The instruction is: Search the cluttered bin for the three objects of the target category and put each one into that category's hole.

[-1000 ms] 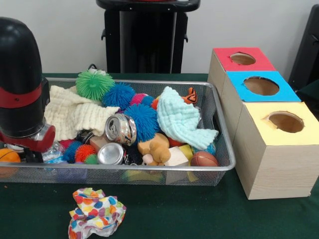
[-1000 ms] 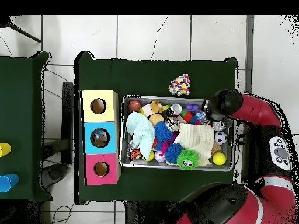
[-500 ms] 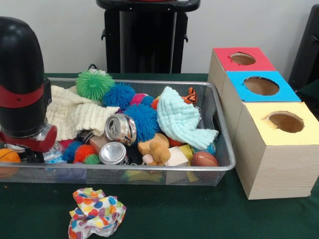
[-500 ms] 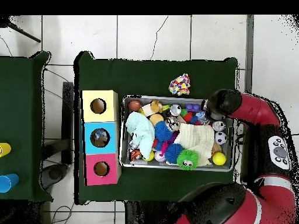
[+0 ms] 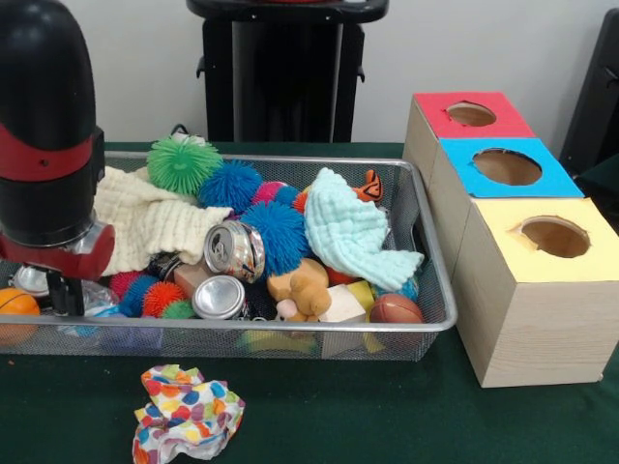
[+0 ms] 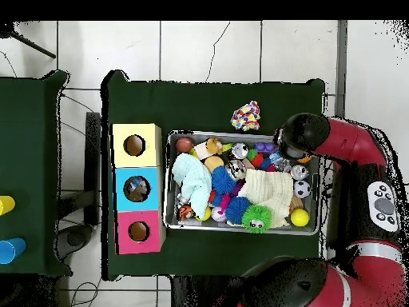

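Red and black, the robot's gripper [image 5: 60, 290] hangs at one end of the wire bin [image 5: 426, 319], low over the toys. Its dark tips sit behind the mesh, so I cannot tell if they are apart or together, or if they hold anything. I cannot tell which kind of thing it is hunting for either. Just under it lies something clear and crinkly. Right beside it is an orange ball [image 5: 14, 304], smooth and round. A little way off are two shiny metal cans [image 5: 235, 249], hard and round, with a thick cream cloth [image 5: 145, 220] behind them. Farther along are spiky rubber balls [image 5: 184, 162] in green and blue, soft and squishy, then a floppy pale blue cloth [image 5: 353, 232]. At the far end sits a small brown basketball [image 5: 396, 309]. The three boxes [image 5: 522, 290] with round holes, red, blue and yellow, stand past that end, well apart from the gripper. I think it is in the searching step. Next it needs a firm hold on one thing, a lift clear of the pile, and a long carry to the right hole.
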`<state>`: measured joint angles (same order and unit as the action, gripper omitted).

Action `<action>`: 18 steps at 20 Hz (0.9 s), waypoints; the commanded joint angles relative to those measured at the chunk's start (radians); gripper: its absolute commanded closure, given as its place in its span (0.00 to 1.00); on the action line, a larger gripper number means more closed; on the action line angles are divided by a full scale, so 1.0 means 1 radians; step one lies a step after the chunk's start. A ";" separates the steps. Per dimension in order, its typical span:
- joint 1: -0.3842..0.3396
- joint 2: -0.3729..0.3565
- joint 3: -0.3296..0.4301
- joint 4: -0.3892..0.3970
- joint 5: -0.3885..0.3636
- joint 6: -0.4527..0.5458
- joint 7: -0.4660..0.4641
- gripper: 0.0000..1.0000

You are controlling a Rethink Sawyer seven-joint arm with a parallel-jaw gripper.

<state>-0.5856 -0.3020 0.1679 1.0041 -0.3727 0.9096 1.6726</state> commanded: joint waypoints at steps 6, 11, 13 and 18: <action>0.043 -0.061 0.022 0.010 -0.011 0.173 -0.093 1.00; 0.029 -0.063 0.025 0.065 -0.008 0.131 -0.082 1.00; 0.025 -0.071 0.017 0.099 -0.011 0.090 -0.057 0.00; 0.033 -0.075 -0.015 0.127 -0.011 0.026 0.047 0.00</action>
<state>-0.5507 -0.3719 0.1609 1.0079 -0.3727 0.9863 1.6726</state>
